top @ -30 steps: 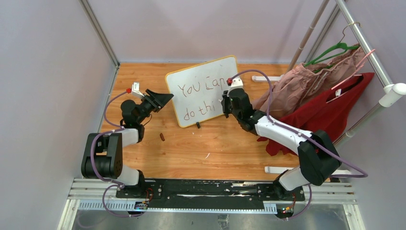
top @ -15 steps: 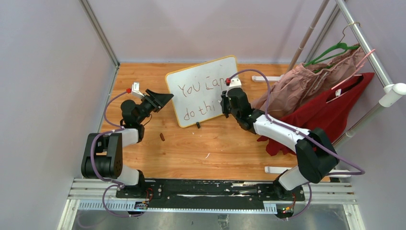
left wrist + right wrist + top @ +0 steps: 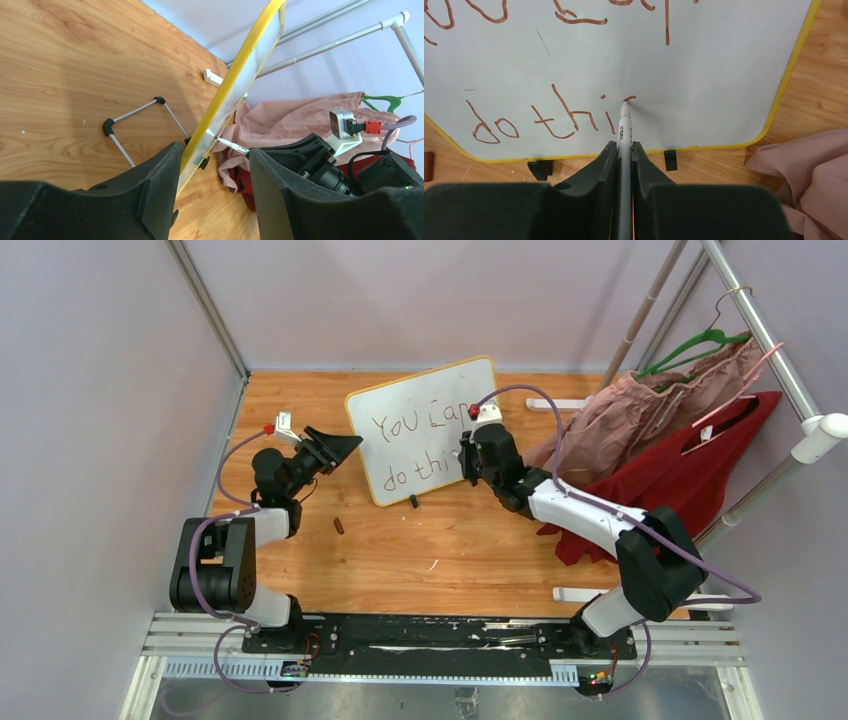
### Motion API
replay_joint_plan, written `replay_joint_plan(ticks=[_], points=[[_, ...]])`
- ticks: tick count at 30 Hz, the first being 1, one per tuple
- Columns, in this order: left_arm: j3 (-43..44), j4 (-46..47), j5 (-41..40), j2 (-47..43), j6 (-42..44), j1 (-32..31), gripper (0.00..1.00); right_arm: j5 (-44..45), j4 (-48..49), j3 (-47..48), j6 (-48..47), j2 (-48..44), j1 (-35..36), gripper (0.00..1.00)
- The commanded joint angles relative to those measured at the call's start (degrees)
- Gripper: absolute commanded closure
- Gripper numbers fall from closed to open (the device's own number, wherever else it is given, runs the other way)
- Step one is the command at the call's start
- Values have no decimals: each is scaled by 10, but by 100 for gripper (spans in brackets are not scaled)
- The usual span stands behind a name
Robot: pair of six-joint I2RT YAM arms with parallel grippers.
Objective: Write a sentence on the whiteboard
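The whiteboard (image 3: 432,390), yellow-framed, stands tilted at the back of the wooden table. The sentence (image 3: 417,425) in brown marker reads "You can" over "do thi" (image 3: 544,120), with a short curved stroke begun after the "i". My right gripper (image 3: 624,150) is shut on a grey marker (image 3: 624,131) whose tip touches the board (image 3: 714,70) at that stroke. My left gripper (image 3: 214,150) is open and straddles the board's left edge (image 3: 239,75); its left finger (image 3: 155,185) is against the board's back, and the right finger (image 3: 280,185) stands apart from the front.
A garment rack at the right holds a pink garment (image 3: 640,415), a red one (image 3: 700,475) and a green hanger (image 3: 700,340). A small brown cap (image 3: 340,526) lies on the table. Black feet (image 3: 540,169) and a wire stand (image 3: 135,112) support the board.
My right gripper has shifted slightly left along the board with the marker. The left arm and the board have not moved.
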Motion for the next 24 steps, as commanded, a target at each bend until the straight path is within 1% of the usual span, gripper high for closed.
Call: replay_joint_plan(ticks=[1, 24], points=[[-6, 23, 8, -8, 1, -3, 43, 6, -21, -3, 1, 10, 5, 100], [-6, 23, 8, -8, 1, -3, 43, 32, -31, -17, 9, -9, -24, 100]])
